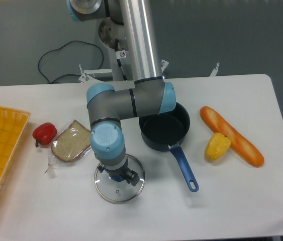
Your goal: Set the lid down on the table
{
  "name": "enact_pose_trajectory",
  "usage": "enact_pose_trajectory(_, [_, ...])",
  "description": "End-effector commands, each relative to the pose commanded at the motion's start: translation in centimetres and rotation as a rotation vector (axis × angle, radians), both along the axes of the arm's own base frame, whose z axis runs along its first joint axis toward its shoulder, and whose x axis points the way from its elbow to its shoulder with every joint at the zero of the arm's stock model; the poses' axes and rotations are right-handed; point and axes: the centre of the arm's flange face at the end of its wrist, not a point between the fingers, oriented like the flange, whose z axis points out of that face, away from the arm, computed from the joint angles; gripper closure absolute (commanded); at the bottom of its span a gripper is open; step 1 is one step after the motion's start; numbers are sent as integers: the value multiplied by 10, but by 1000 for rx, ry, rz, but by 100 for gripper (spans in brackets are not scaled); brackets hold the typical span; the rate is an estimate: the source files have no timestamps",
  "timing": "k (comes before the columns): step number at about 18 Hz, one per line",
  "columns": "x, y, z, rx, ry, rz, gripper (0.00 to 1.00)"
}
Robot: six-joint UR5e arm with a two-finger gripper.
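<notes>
Directly under the end effector [117, 176], round clear glass lid [119, 178] lies flat on white table [231, 196], beside dark blue saucepan [164, 125]; wrist hides knob, grip state unclear, probably releasing.
</notes>
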Motion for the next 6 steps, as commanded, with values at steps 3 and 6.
enact_pose_trajectory(3, [2, 2, 4, 0, 7, -63, 0])
enact_pose_trajectory(6, [4, -1, 5, -1, 7, -81, 0])
